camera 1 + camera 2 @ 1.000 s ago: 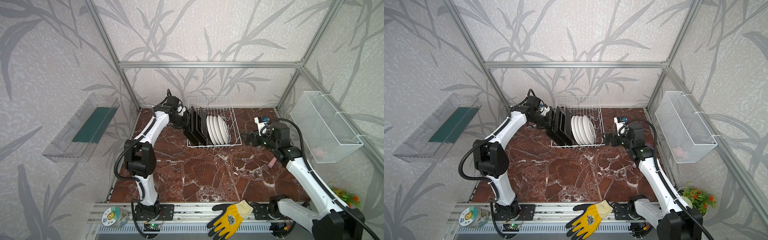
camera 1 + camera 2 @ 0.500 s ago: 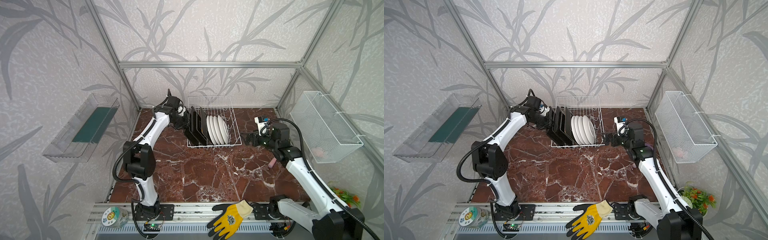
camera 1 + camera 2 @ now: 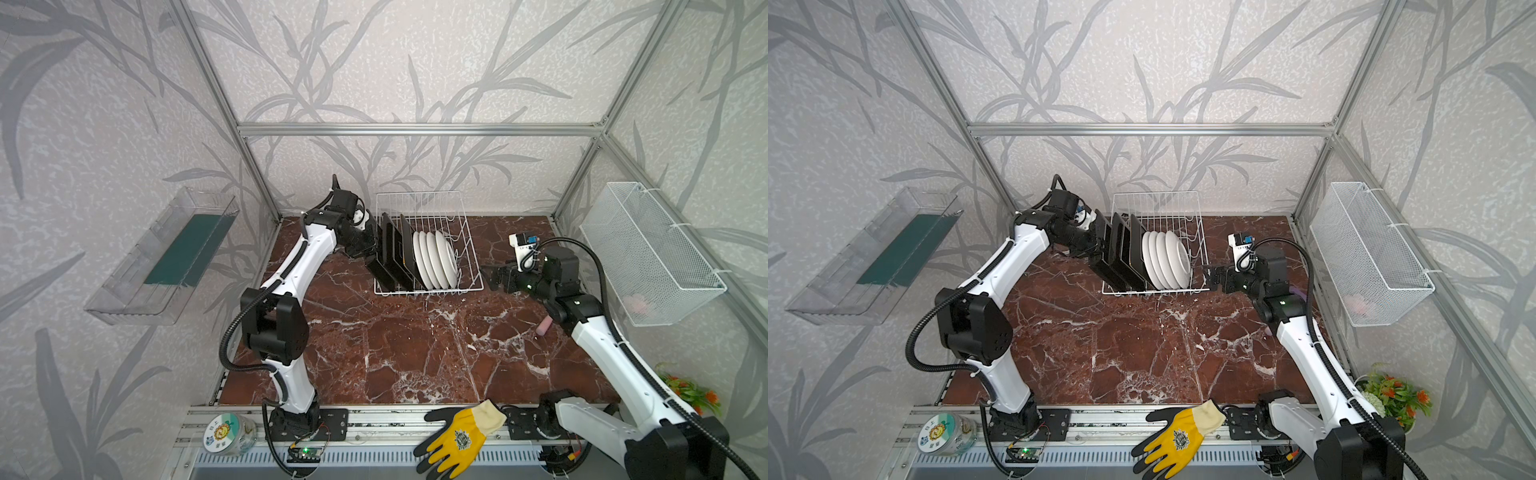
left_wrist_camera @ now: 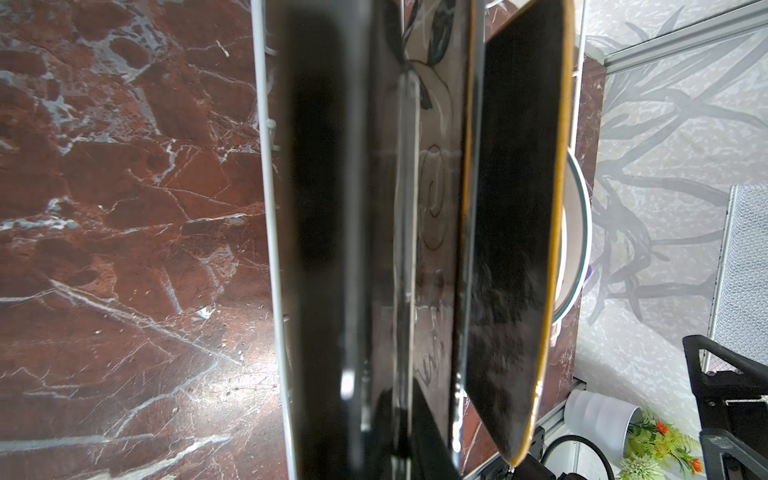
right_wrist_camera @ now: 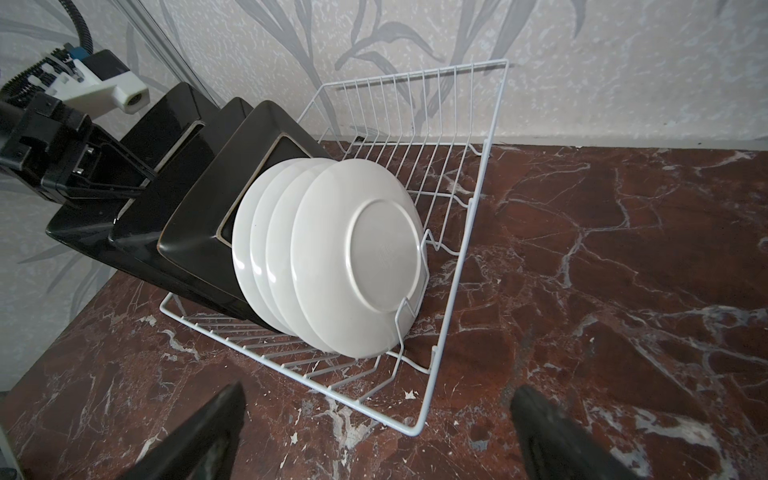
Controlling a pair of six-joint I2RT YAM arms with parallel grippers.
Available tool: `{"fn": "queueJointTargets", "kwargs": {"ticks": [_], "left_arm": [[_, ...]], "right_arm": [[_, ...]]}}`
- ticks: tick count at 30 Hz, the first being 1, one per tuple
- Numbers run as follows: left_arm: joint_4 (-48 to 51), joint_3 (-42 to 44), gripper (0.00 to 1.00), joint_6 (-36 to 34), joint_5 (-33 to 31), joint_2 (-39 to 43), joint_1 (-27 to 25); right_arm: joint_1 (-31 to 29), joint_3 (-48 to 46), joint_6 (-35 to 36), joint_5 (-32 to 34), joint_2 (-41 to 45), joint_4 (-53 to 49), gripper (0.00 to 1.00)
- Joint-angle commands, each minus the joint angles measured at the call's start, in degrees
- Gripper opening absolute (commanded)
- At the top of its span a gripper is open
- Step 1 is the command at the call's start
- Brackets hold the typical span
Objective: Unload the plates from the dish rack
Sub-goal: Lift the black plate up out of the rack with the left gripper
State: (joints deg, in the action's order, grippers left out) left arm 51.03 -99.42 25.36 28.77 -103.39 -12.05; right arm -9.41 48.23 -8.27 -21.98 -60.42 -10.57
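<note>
Grey leaf-patterned walls close in a red-brown marble table (image 3: 415,357). A white mesh basket (image 3: 648,253) hangs on the right wall and a clear tray (image 3: 166,257) on the left wall. The rack (image 3: 417,192) stands at the back of the table, close to the rear wall. All the plates sit on edge in its left three quarters; only a strip at the right end is bare. Three square plates (image 3: 395,253) lean to the left at the rack's left end, their black backs facing right. Four round plates (image 3: 436,257) stand packed just beside them, white backs toward the right arm. The left gripper (image 5: 143,183) is clamped narrow on the upper edge of the outermost square plate (image 5: 183,104), which tips out over the rack's left end; whether its lower edge rests in the rack cannot be told. The right gripper (image 5: 378,436) hangs well above the table just off the rack's right end, fingers (image 5: 208,436) spread wide, holding nothing. A yellow glove (image 3: 461,436) lies on the front rail. A small pink thing (image 3: 543,328) lies on the table by the right arm.
</note>
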Motion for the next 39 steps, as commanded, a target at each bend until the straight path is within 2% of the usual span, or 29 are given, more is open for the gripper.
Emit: {"fn": "queueJointTargets", "kwargs": {"ticks": [1,24,29,39], "left_arm": [[-3.48,-3.44,0.0,-0.22,-2.14,6.03,0.62],[-3.22,-5.28,0.0,-1.58,-6.55,12.63,1.42],[-2.33,-6.08,0.0,-2.27,-9.16,13.9,1.59],[-5.37,-6.02,0.0,-4.23,-10.11,16.75,1.6]], "right_arm": [[-0.3,-0.55,-0.43,-0.59,0.75,1.4,0.99],[-0.61,0.64,0.38,-0.4,0.56,0.45,0.99],[-0.7,0.29,-0.2,-0.96,0.48,0.98,0.99],[-0.7,1.34,-1.89,-3.37,0.83,2.13,0.99]]}}
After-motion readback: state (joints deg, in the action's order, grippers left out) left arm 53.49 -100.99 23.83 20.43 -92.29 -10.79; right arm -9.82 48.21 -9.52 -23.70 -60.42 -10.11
